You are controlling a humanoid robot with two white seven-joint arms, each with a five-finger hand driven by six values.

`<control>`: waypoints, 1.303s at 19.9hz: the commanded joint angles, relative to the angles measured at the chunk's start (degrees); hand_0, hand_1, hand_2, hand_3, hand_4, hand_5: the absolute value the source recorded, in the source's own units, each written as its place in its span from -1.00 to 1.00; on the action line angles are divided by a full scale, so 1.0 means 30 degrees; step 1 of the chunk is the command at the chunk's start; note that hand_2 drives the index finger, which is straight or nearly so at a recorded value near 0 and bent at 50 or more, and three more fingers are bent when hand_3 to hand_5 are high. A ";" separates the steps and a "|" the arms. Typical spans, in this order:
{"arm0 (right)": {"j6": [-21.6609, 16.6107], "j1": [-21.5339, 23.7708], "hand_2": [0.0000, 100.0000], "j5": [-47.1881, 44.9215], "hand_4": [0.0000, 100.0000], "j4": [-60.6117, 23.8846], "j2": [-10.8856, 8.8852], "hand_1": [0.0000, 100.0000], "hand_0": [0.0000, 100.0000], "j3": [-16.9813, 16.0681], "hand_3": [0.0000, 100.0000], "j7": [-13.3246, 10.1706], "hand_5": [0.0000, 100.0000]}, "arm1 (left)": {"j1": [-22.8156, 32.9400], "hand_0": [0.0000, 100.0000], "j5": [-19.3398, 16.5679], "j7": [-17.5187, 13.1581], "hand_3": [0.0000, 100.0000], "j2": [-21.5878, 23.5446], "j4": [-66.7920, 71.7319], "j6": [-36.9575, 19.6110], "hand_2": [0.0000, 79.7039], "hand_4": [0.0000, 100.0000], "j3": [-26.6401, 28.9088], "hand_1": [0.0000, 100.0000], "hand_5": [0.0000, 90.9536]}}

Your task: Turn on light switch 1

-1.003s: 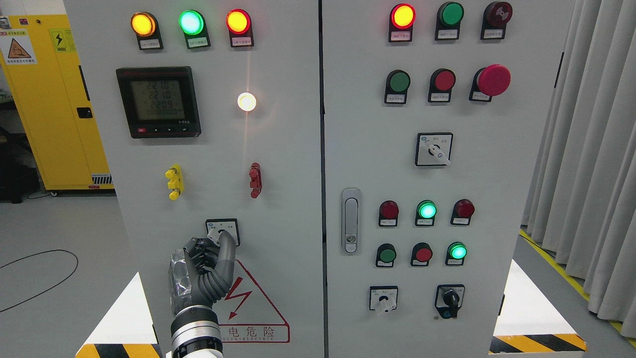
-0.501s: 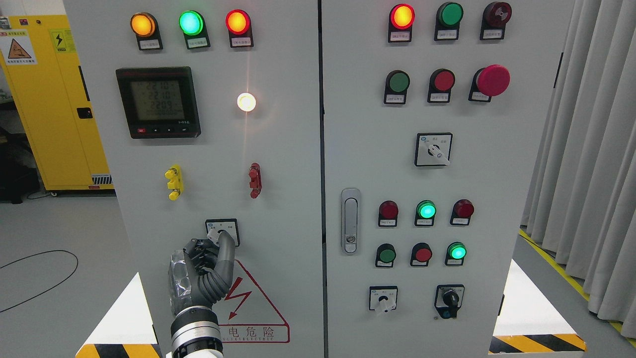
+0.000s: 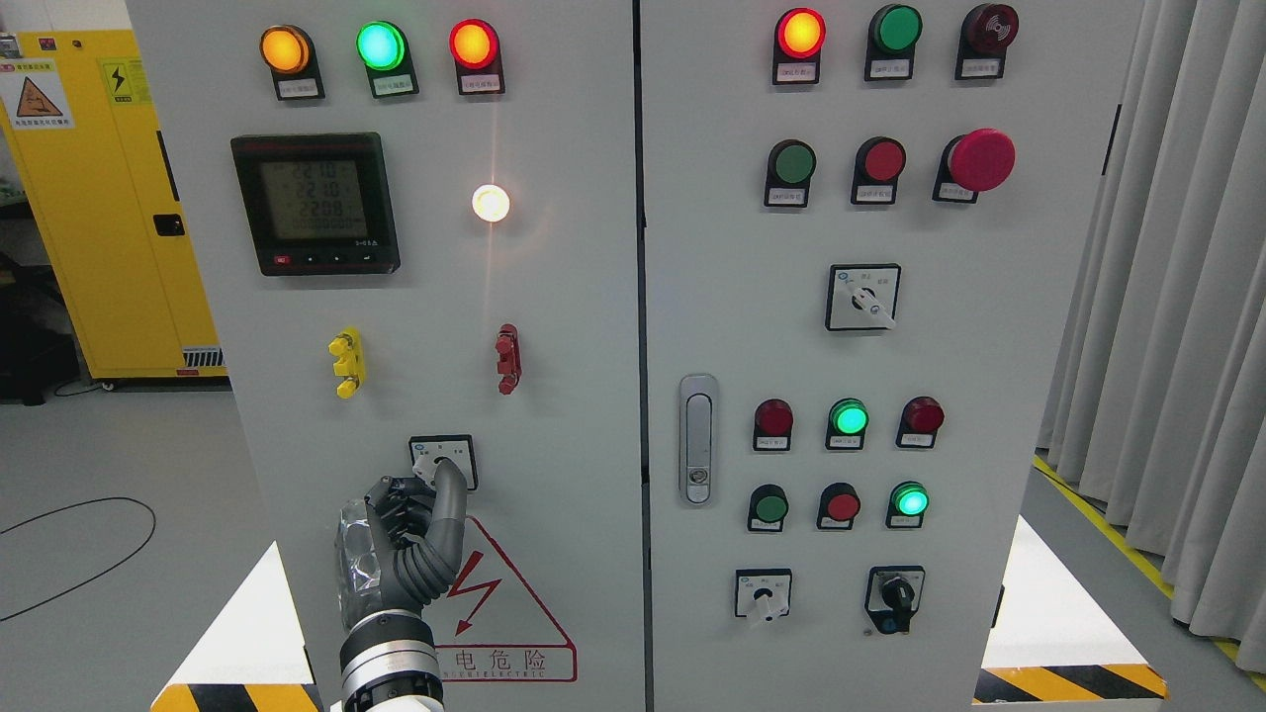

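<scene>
Left hand (image 3: 406, 539): reaching up, fingers pinching the switch (image 3: 442, 462) knob just above the cabinet (image 3: 554, 396) door's red warning triangle.
Sign (image 3: 499, 618): reading "电危险".

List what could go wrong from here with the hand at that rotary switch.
1. The left hand reaches the rotary switch with little more than a fingertip at the knob, so it may slip off before turning it.
2. The hand covers the knob, so its position is hard to confirm.
3. The white lamp is lit already; further turning might switch it off.
</scene>
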 commanded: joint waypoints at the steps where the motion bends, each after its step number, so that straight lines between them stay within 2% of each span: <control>1: 0.0008 0.0000 -0.92 0.0003 -1.00 0.0001 0.0000 0.00 -1.00 0.0000 -1.00 0.0002 -1.00 | 0.0044 -0.27 0.0006 -0.0089 0.89 0.0001 0.0024 -0.0104 0.56 0.76 -0.0008 -0.07 0.77; 11: 0.0008 0.0000 -0.92 0.0003 -1.00 0.0001 0.0000 0.00 -1.00 0.0000 -1.00 0.0002 -1.00 | 0.0132 -0.52 0.0181 -0.0060 0.89 0.0001 -0.0005 -0.0192 0.57 0.76 -0.0008 -0.10 0.76; 20: 0.0008 0.0000 -0.92 0.0003 -1.00 0.0001 0.0000 0.00 -1.00 0.0000 -1.00 0.0002 -1.00 | 0.0540 -0.59 0.0182 -0.0001 0.89 0.0060 -0.0122 -0.0659 0.57 0.76 -0.0183 -0.10 0.74; 26: 0.0008 0.0000 -0.92 0.0003 -1.00 0.0001 0.0000 0.00 -1.00 0.0000 -1.00 0.0002 -1.00 | 0.1040 -0.59 0.0182 0.0555 0.89 0.0118 -0.0502 -0.1714 0.57 0.76 -0.0272 -0.11 0.73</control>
